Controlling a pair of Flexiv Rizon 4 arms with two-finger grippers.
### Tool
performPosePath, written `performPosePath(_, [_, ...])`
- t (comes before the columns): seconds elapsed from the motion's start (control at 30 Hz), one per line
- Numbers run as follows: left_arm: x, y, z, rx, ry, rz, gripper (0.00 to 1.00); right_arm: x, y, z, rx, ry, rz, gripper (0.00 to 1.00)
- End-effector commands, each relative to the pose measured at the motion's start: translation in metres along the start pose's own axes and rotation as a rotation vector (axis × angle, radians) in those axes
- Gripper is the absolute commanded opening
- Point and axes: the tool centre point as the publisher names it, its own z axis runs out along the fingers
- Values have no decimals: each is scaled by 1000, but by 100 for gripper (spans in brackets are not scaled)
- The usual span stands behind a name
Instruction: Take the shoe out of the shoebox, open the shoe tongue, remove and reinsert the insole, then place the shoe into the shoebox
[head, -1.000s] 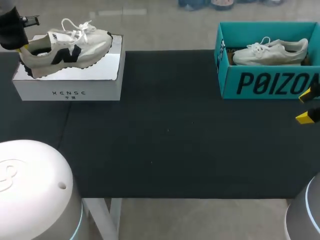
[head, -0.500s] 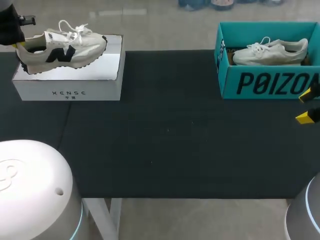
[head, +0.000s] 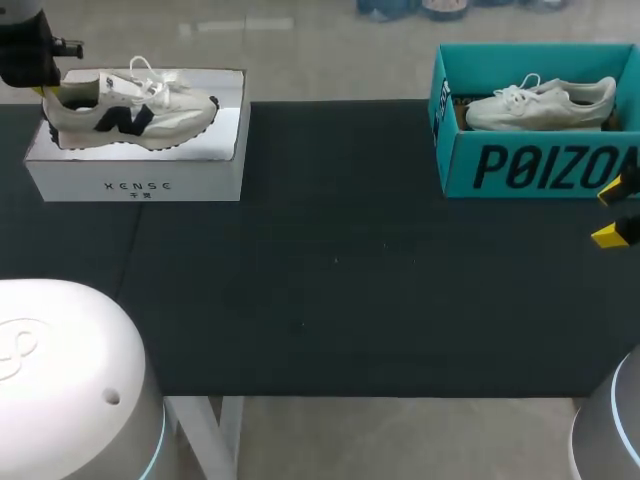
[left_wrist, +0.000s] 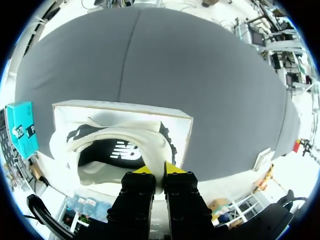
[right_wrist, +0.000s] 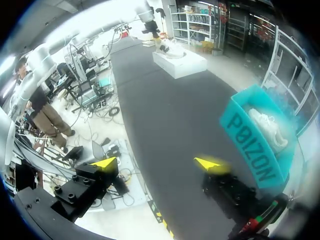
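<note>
A cream sneaker (head: 130, 110) with a black logo is held about level just above the white shoebox (head: 135, 180) at the table's far left. My left gripper (head: 45, 92) is at its heel. In the left wrist view that gripper (left_wrist: 159, 172) is shut on the heel collar of the sneaker (left_wrist: 115, 150), whose dark insole shows inside. The shoe covers part of the shoebox's rim (left_wrist: 125, 107). My right gripper (head: 615, 210) hovers open at the right edge in front of the teal box. In its own view the right gripper (right_wrist: 157, 163) has nothing between its fingers.
A teal shoebox (head: 535, 165) at the far right holds a second white sneaker (head: 540, 103); the right wrist view shows the teal shoebox (right_wrist: 250, 135) beside that gripper. Black cloth (head: 340, 260) covers the table between the two boxes.
My left gripper has lowered the sneaker from a toe-up tilt above the white shoebox to about level, still just above it. The right arm has kept still.
</note>
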Motion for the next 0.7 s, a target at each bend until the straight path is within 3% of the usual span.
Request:
performPosePath(0.03, [3, 6, 6, 8, -2, 13, 0, 0, 0, 0, 1, -2, 1, 100])
performPosePath(0.7, [-7, 7, 52, 30, 0, 64, 0, 0, 0, 0, 1, -2, 1, 100])
